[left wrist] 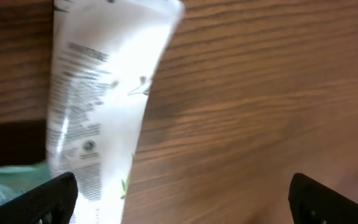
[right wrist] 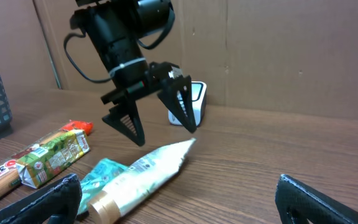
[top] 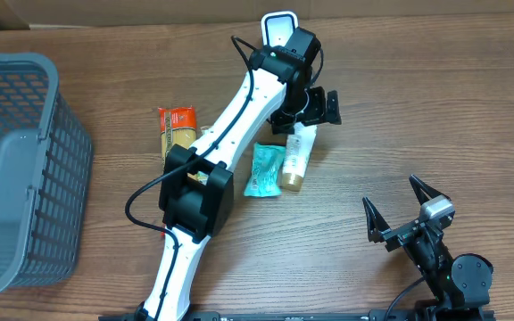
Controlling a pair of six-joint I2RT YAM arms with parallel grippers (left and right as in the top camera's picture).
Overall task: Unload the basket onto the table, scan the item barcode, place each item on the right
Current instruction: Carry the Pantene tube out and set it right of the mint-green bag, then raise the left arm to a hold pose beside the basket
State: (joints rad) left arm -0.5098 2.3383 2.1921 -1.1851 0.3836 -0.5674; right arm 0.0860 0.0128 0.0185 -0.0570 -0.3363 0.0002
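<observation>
Lying near the middle of the tabletop (top: 435, 98) in the overhead view, the cream tube (top: 297, 153) has its long axis running from the far edge toward the near edge. Its gold cap points at the near edge and its flat crimped end at the far edge. The left gripper (top: 315, 109) hangs over the crimped end with its jaws spread wide, holding nothing. A teal packet (top: 263, 169) lies just beside the tube on its left, and an orange packet (top: 178, 125) sits further left, partly under the white left arm (top: 230, 125). A white scanner (top: 277, 27) stands at the far edge and a gray basket (top: 25, 178) at the left edge. The right gripper (top: 400, 209) waits near the near right corner, wide open and empty.

In the left wrist view, the tube (left wrist: 98, 93) crosses the picture top to bottom beside one finger (left wrist: 48, 199), printed text facing up. The left gripper (left wrist: 184, 186) is wide, with bare wood between its tips. The teal packet (left wrist: 5, 183) shows at the lower left.

In the right wrist view, the tube (right wrist: 145, 177) lies flat, cap toward the camera and crimped end away, under the spread left gripper (right wrist: 165, 134). Whether a tip touches it I cannot tell. The right gripper (right wrist: 179, 202) gapes empty. The scanner (right wrist: 194, 102) stands behind, the teal packet (right wrist: 104, 171) touches the tube, and the orange packet (right wrist: 51, 155) lies to the left.
</observation>
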